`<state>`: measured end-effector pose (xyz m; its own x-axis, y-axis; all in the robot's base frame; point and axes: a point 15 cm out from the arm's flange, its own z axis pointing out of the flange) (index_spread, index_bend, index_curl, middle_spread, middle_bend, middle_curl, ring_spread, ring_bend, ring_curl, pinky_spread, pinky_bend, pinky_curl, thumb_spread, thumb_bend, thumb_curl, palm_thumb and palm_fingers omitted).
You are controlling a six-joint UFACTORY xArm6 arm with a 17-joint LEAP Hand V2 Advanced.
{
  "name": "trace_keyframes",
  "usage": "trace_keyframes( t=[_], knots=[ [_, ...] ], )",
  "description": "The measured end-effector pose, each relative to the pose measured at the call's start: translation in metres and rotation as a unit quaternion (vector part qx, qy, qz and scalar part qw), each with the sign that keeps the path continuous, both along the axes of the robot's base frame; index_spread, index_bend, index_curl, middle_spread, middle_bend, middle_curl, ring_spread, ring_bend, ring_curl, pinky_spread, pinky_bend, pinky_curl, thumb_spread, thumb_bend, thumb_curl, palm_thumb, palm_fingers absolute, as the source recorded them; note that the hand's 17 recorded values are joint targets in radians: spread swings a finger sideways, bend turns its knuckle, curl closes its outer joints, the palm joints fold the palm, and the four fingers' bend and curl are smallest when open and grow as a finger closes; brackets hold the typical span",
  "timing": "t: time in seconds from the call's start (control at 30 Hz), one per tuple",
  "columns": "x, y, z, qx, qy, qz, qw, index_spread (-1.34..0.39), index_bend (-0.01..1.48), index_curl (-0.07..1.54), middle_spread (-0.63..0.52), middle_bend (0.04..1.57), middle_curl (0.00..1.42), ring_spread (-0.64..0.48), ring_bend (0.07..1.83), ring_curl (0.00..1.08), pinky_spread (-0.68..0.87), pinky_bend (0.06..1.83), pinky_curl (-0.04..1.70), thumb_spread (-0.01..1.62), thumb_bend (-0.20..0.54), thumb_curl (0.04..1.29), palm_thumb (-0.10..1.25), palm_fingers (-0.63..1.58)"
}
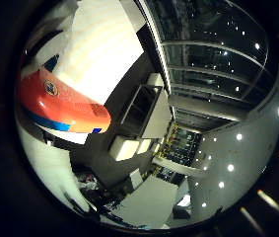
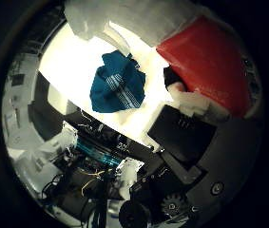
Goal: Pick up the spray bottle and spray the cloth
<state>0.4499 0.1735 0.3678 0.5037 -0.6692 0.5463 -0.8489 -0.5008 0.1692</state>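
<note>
The spray bottle (image 2: 208, 59) is red and fills much of the thumb side palm view, close to the palm. White fingers (image 2: 107, 21) curl round it. The little finger side palm view shows its orange-red body with a blue band (image 1: 62, 105), also close. The blue cloth (image 2: 117, 82), with pale stripes, lies crumpled on the white table (image 2: 67, 59), away from the bottle and below the hand (image 2: 186, 133). The bottle's nozzle is not visible.
The white table (image 1: 104, 44) ends at a dark edge near the cloth. Beyond it are shelves and clutter on the floor (image 2: 101, 152). The little finger side view shows a dark ceiling with lights (image 1: 218, 69) and desks (image 1: 139, 148).
</note>
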Motion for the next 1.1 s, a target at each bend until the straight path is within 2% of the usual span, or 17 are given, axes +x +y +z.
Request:
trace_keyframes(
  t=[0.2, 0.43, 1.1],
  knots=[
    [0.003, 0.021, -0.025, -0.058, 0.013, 0.001, 0.998, -0.21, 1.13, 0.80, -0.08, 1.36, 0.64, -0.15, 1.49, 0.60, -0.17, 0.96, 1.48, 0.57, -0.021, 0.91, 1.05, 1.17],
    [0.002, 0.033, -0.061, -0.087, 0.034, -0.004, 0.996, -0.21, 1.13, 0.80, -0.08, 1.36, 0.64, -0.15, 1.49, 0.60, -0.18, 0.97, 1.46, 0.57, -0.021, 0.91, 1.04, 1.17],
    [0.006, 0.034, -0.089, -0.104, 0.047, -0.014, 0.993, -0.21, 1.11, 0.81, -0.08, 1.37, 0.64, -0.15, 1.49, 0.60, -0.20, 0.97, 1.45, 0.57, -0.021, 0.90, 1.03, 1.17]
  ],
)
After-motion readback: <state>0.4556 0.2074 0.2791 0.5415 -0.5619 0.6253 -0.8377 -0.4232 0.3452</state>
